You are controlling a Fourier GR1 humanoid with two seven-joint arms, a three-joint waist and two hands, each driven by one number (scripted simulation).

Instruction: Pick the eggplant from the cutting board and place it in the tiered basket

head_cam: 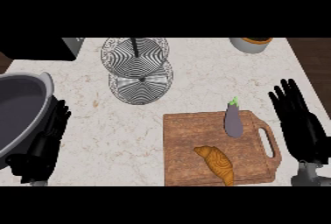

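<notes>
Lying left of right hand (298, 124): eggplant (233, 121)

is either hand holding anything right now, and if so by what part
Nothing is held. The right hand is open beside the cutting board, the left hand open by the pot. The eggplant lies untouched on the board.

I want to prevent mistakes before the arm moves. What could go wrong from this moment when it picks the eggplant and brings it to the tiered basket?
1. The eggplant lies at the cutting board's far edge; a push from the open right robot hand might roll it off.
2. The croissant shares the board and could be knocked.
3. The tiered basket has a central post, which the eggplant might hit.
</notes>
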